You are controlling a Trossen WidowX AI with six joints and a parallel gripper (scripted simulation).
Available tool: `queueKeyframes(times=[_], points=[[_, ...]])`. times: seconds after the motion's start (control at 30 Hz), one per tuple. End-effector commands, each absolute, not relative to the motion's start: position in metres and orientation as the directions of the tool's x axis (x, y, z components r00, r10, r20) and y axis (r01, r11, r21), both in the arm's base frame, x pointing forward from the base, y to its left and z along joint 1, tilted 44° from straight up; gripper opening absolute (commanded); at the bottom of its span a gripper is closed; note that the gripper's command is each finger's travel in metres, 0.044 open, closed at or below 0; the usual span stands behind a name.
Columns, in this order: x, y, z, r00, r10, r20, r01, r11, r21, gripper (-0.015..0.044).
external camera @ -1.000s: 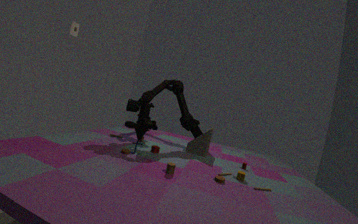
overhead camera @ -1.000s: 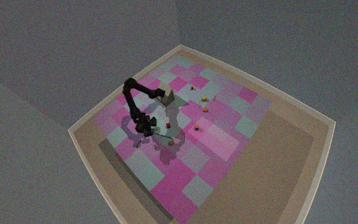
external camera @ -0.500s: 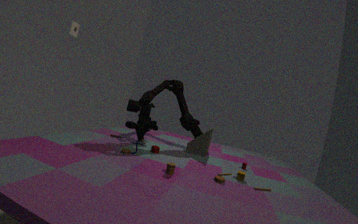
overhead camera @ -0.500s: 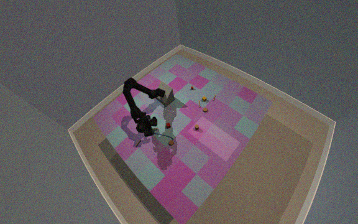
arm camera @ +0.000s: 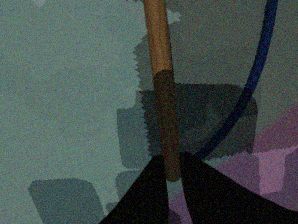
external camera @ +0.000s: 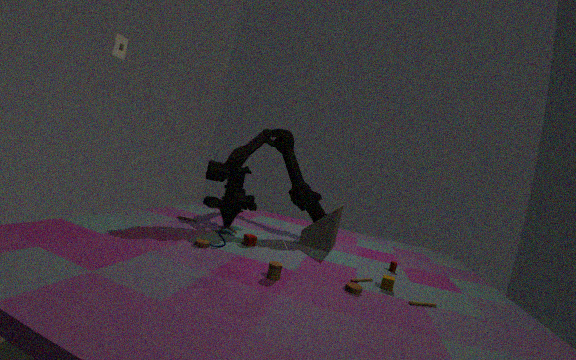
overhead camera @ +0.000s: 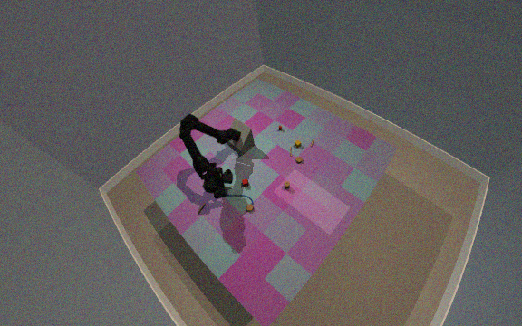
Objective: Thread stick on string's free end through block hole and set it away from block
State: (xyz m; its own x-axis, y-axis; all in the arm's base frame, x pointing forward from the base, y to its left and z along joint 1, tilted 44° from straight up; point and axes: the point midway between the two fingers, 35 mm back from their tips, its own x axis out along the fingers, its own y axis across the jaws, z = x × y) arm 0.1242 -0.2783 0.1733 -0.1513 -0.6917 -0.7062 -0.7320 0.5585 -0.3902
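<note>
My gripper (arm camera: 170, 160) is clamped on the stick's (arm camera: 160, 43) near end; the stick juts straight ahead, its string (arm camera: 262, 63) trailing to the right. It looks light, stiff and thin, likely to pivot unless gripped nearer mid-length.

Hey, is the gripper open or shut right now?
Shut on the stick. In the wrist view the fingers pinch its lower end, and the blue string curves away alongside it.

Bare test room: checkered table (overhead camera: 406, 235), grey walls (external camera: 418, 100).
</note>
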Motion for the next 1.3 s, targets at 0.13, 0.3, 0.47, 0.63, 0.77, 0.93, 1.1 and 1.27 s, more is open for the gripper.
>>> queueKeyframes(times=[0.13,0.3,0.47,0.63,0.77,0.93,1.1,1.27], points=[[0.131,-0.273,0.163,-0.157,-0.686,-0.711,-0.732,0.564,-0.382,0.0],[0.135,-0.27,0.159,-0.157,-0.685,-0.711,-0.732,0.564,-0.382,0.0],[0.14,-0.266,0.155,-0.157,-0.685,-0.711,-0.732,0.564,-0.382,0.0],[0.144,-0.263,0.151,-0.157,-0.685,-0.711,-0.732,0.564,-0.382,0.0],[0.147,-0.26,0.148,-0.158,-0.686,-0.711,-0.732,0.564,-0.382,0.0],[0.151,-0.257,0.144,-0.158,-0.687,-0.71,-0.733,0.563,-0.382,0.0],[0.155,-0.253,0.14,-0.158,-0.688,-0.708,-0.733,0.562,-0.383,0.0],[0.158,-0.25,0.136,-0.159,-0.69,-0.706,-0.734,0.561,-0.383,0.0]])
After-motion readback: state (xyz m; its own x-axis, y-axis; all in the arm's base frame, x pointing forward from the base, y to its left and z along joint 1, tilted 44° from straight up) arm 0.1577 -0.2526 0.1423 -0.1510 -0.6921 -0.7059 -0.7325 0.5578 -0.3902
